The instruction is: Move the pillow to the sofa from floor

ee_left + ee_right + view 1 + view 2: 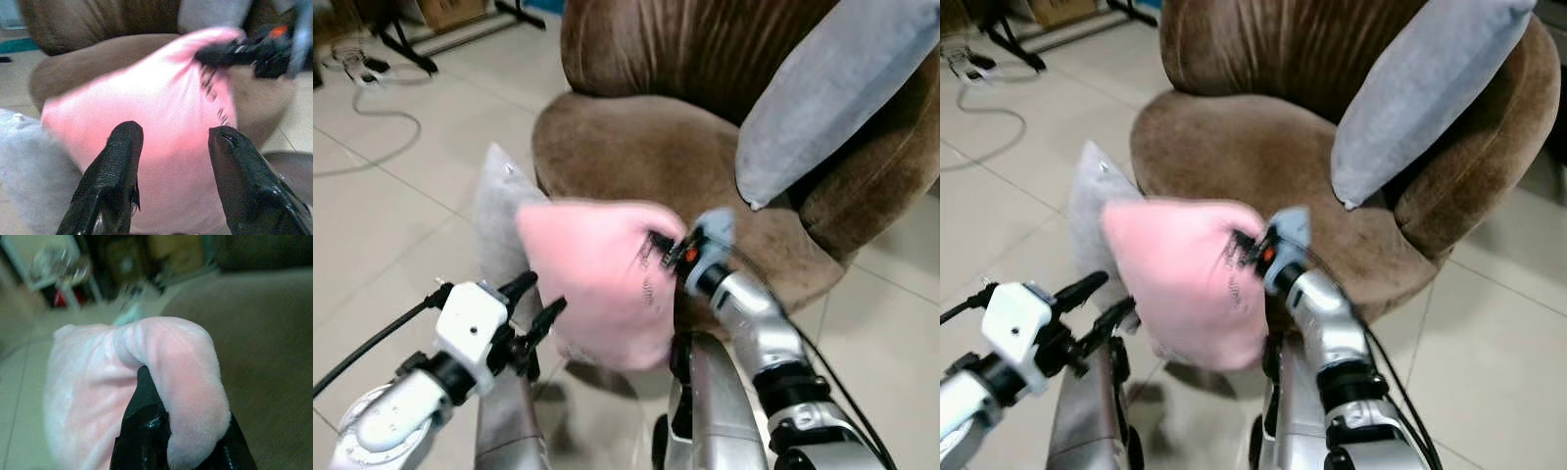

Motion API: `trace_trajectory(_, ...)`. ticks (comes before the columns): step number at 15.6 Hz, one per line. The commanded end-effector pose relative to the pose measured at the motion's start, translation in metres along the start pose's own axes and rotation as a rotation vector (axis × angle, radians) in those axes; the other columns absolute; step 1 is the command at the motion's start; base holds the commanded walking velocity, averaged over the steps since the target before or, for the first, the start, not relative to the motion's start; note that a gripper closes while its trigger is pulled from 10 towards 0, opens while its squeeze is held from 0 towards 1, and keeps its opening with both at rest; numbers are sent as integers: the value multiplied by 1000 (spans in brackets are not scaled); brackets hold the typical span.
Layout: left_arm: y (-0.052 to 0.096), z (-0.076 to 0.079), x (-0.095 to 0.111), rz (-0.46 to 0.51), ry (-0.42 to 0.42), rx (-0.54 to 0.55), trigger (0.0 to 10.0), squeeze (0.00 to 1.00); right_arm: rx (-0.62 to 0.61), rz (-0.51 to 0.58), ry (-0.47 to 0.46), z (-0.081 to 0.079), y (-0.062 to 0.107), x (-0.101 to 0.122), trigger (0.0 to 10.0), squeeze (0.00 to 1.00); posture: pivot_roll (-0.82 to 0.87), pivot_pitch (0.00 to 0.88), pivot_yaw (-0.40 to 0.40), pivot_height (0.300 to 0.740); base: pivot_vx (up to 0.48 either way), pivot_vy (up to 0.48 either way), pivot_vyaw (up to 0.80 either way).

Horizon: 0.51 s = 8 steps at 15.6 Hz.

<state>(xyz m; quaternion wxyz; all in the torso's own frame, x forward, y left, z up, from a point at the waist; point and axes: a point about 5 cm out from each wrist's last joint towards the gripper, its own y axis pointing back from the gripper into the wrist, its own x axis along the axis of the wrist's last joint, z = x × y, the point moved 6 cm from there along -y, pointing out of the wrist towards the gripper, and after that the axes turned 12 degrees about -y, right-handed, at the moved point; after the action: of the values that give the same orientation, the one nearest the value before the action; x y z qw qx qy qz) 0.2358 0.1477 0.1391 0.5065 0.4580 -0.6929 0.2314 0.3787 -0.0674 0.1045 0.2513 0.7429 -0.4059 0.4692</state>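
Pinching pink pillow [597, 279] corner: right gripper [658, 252] | left gripper [533, 302] spread, empty | grey pillow [499, 220] behind | brown sofa [636, 147] beyond

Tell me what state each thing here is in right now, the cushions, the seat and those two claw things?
Pink pillow: lifted off the floor, pinched at one edge, hanging in front of the seat.
Right gripper: shut on the pink pillow.
Left gripper: open, beside the pillow, holding nothing.
Grey pillow on the floor: propped against the sofa.
Grey pillow on the sofa: leaning on the backrest.
Brown sofa: seat bare in the middle.
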Motion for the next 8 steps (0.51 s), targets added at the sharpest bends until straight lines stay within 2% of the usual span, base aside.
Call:
trace_trajectory(1, -4, 1, -5, -10, 0, 27, 10000, 0, -44, 121, 15, 7, 7, 38, 0, 0, 84, 0, -76, 501, 0, 0, 0)
trace_trajectory(2, -7, 3, -8, -15, 0, 30, 10000, 0, -74, 142, 21, 9, 13, 47, 0, 0, 78, 0, -72, 501, 0, 0, 0)
trace_trajectory(3, -12, 1, -9, -15, -11, 43, 10000, 0, -94, 163, 28, 8, 19, 55, 3961, 0, 72, 0, -71, 501, 0, 0, 0)
trace_trajectory(4, -18, -7, -8, -6, -16, 94, 10000, 0, -132, 141, 40, 9, 29, 56, 10000, 0, 73, 0, -74, 501, 0, 0, 0)
trace_trajectory(6, -24, -12, -5, 9, -16, 118, 10000, 0, -118, 144, 65, 6, 36, 56, 10000, 0, 79, 0, -75, 501, 0, 0, 0)
trace_trajectory(8, -34, -15, -3, 28, -44, 133, 10000, 0, -130, 99, 112, 5, 44, 41, 10000, 0, 79, 0, -70, 516, 0, 0, 0)
